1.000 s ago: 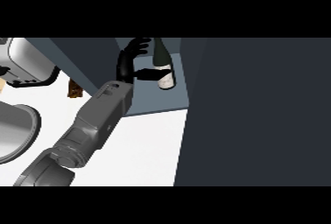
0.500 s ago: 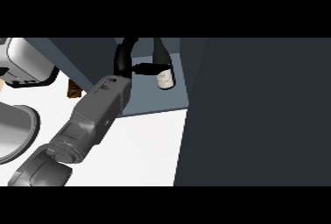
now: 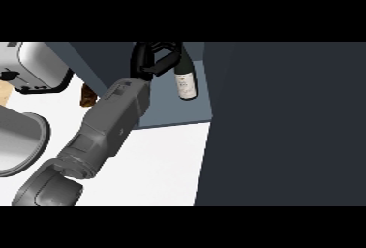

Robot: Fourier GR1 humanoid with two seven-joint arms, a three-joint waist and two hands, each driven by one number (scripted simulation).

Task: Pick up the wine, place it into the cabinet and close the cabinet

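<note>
1. One dark glass wine bottle with a pale label (image 3: 185, 83) shows in the head view, standing inside the blue-grey cabinet (image 3: 172, 114) at about 12 o'clock in the view.
2. Its long axis runs nearly up and down the view, from 12 to 6 o'clock, tilted only slightly; the dark upper part lies toward 12 o'clock beside the hand, and the labelled body reaches toward 6 o'clock. The neck is the end toward 12 o'clock.
3. One black left hand (image 3: 152, 59) shows, at the end of one grey forearm (image 3: 111, 123) that comes up from 7 o'clock toward 12 o'clock.
4. The hand sits just at 9 o'clock of the bottle's upper part, its fingers (image 3: 167, 60) curled over toward the bottle; whether they are clamped on the glass or only lie against it cannot be told.
5. The right hand shows nowhere.
6. One broad dark navy cabinet door panel (image 3: 286, 126) fills the side of the view from 1 to 5 o'clock, its edge just beside the bottle.
7. One white desk (image 3: 160, 164) lies below the cabinet, toward 6 o'clock.
8. One silver and black toaster (image 3: 32, 68) stands at 10 o'clock.
9. One grey round pot (image 3: 18, 140) sits at 9 o'clock, cut by the view's edge.
10. One small brown object (image 3: 88, 95) lies between the toaster and the forearm; what it is I cannot make out.
</note>
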